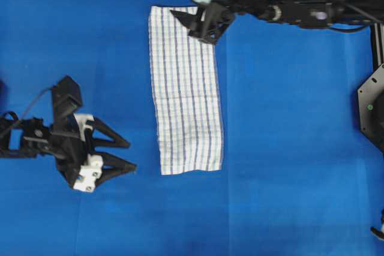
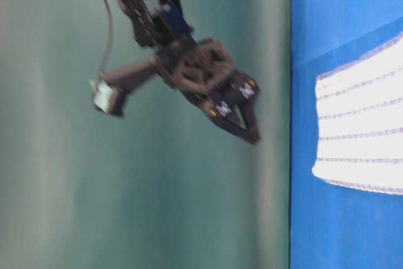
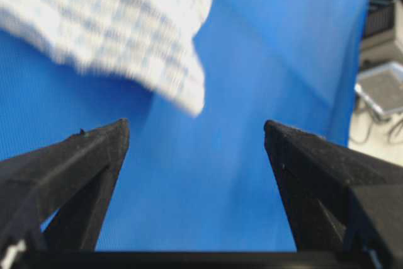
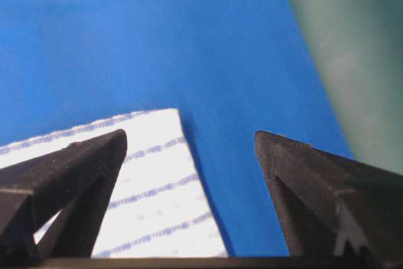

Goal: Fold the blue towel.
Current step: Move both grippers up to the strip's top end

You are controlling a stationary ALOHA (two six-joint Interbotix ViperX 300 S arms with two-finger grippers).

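Note:
The blue towel (image 1: 186, 100) is a long white strip with thin blue stripes, lying flat down the middle of the blue table covering (image 1: 288, 148). My right gripper (image 1: 191, 26) hovers open over the towel's far right corner. In the right wrist view that corner (image 4: 157, 187) lies ahead, between the fingers, and the jaws (image 4: 189, 135) hold nothing. My left gripper (image 1: 132, 155) stands open on the left, apart from the towel's near left corner. The left wrist view shows that corner (image 3: 126, 23) blurred ahead of the empty jaws (image 3: 194, 127). The table-level view shows the right gripper (image 2: 247, 129) raised above the towel (image 2: 362, 124).
A black arm mount (image 1: 372, 106) stands at the right edge of the table. Beyond the covering's edge, the left wrist view shows equipment and cables (image 3: 384, 86). A green wall (image 2: 63, 187) backs the table-level view.

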